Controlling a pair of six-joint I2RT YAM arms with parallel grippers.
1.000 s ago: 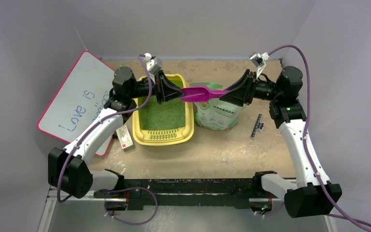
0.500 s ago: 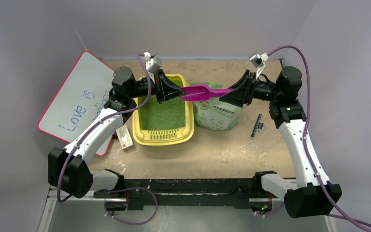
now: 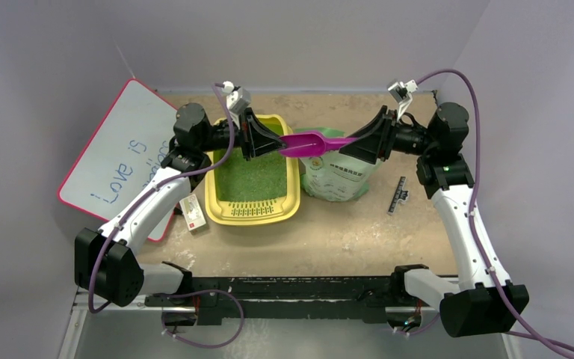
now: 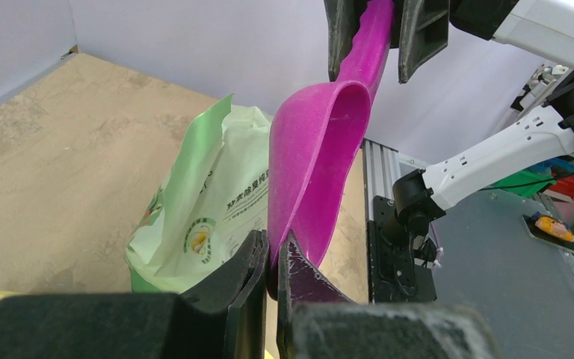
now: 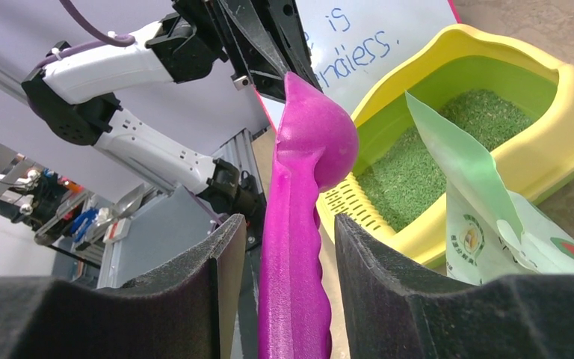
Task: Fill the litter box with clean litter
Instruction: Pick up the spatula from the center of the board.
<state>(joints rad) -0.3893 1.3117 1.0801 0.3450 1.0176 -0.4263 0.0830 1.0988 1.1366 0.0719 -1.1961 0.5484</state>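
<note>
Left gripper [image 4: 270, 262] pinches the purple scoop's [image 3: 310, 143] bowl edge; right gripper [image 5: 288, 224] straddles its handle, jaws slightly spread. At the scoop's seven o'clock sits the litter box [image 3: 291, 196], holding green litter [image 3: 250, 179]; the bag [image 3: 336, 178] stands at five.

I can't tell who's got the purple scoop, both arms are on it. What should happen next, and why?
Probably the right gripper should close on the scoop handle. Its fingers sit either side of it with gaps, while the left gripper pinches only the bowl's lip, a poor hold for scooping.
</note>
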